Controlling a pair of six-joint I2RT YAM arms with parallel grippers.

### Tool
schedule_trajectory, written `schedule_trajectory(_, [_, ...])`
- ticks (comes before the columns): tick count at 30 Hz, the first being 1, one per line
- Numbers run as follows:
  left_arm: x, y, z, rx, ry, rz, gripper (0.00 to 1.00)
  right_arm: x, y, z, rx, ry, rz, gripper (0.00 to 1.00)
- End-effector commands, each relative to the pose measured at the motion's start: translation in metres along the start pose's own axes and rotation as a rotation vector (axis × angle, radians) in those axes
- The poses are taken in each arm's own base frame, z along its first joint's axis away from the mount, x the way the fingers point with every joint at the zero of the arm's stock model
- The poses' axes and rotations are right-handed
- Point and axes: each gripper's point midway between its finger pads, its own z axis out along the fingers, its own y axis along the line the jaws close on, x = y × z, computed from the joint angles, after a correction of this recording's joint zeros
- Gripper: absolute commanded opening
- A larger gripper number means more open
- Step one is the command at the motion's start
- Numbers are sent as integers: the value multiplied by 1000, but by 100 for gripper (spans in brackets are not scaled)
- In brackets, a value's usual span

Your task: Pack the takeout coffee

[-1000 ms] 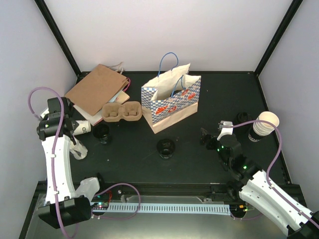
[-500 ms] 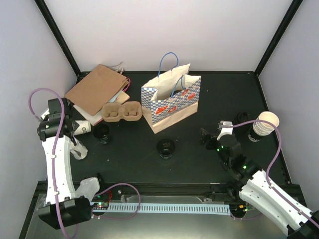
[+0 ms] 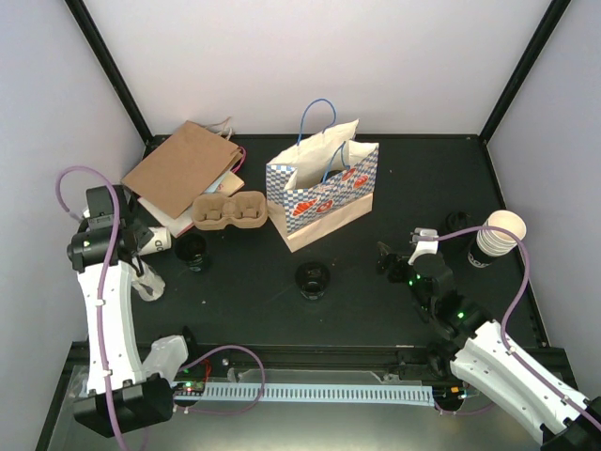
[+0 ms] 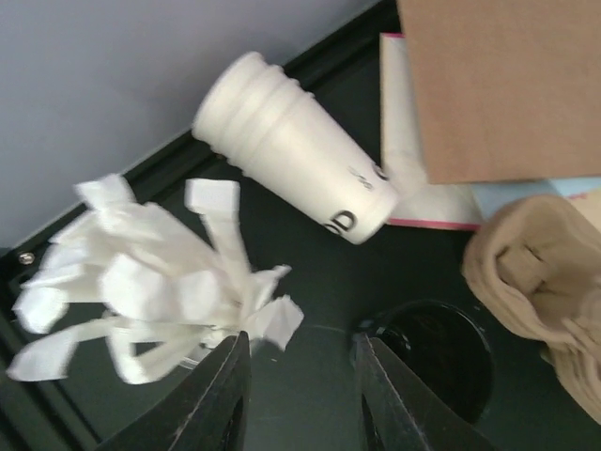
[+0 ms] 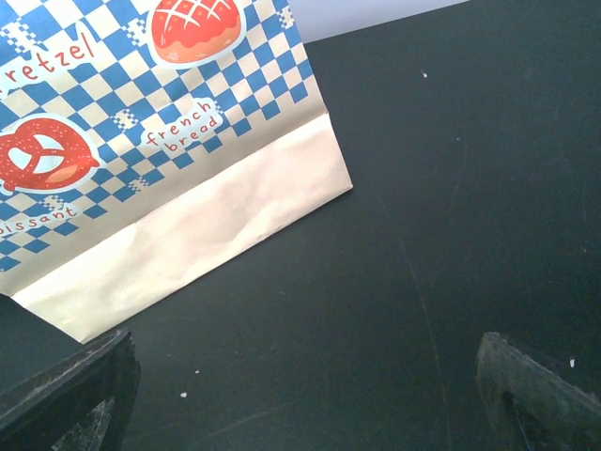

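The left jaws, narrowly parted and empty, have a lidded coffee (image 4: 437, 352) at 3 o'clock and napkins (image 4: 141, 282) at 10. A skewed reach could snag paper or tip the cup. The right jaws gape wide near the bag (image 5: 141, 141).

Left gripper (image 4: 302, 399) at bottom edge; two dark fingers (image 4: 223, 395) parted, bare black tabletop (image 4: 310, 282) showing in the gap, nothing held; heap of torn white paper strips (image 4: 141, 291) at left, one strip end just beside the left finger's tip; stack of white paper cups (image 4: 296, 146) with black lettering lies on its side above, stepped end toward the grey wall (image 4: 122, 66); round black plastic lid of a coffee cup (image 4: 441, 352) just right of the right finger, partly hidden by it; tan moulded-pulp cup carrier (image 4: 540, 272) at right edge, near the lid; flat brown paper bag (image 4: 507, 85) top right, overlying a white pink-edged sheet (image 4: 413, 178) and a pale blue sheet (image 4: 535, 193).
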Motion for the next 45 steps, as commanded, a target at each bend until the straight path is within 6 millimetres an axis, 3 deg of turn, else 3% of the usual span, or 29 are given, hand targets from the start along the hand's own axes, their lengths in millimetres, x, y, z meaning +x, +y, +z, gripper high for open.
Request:
schedule_trajectory(1, [2,-40,-9,179,30,81,33,-2,0,1,-2,-12,7,100])
schedule_trajectory(4, [6,-50,-10,160,12,158,35,-2,1,2,-6,-10,6,100])
schedule_trajectory(12, [-20,-49,-39,101,-143,217,42,-2,1,2,-3,-7,2,100])
schedule_trajectory(17, [-9,-81,-48,245,-133,344,48,-1,4,3,-14,-3,-5,100])
schedule_trajectory(21, [10,-114,-67,396,-135,496,58,1,5,5,-16,9,-12,100])
schedule_trajectory(27, [35,-147,-93,592,-151,618,69,2,4,9,2,26,-17,100])
schedule_trajectory(32, [79,-175,-103,806,-96,713,79,2,3,9,20,48,-20,100])
schedule_trajectory(37, [118,-189,-107,956,-74,752,93,-3,-1,3,93,128,-22,100])
schedule_trajectory(39, [134,-194,-109,1018,-61,755,98,-12,-6,-2,152,147,-18,100])
schedule_trajectory(45, [179,-206,-115,1206,-24,772,99,-37,-44,-20,459,239,63,100])
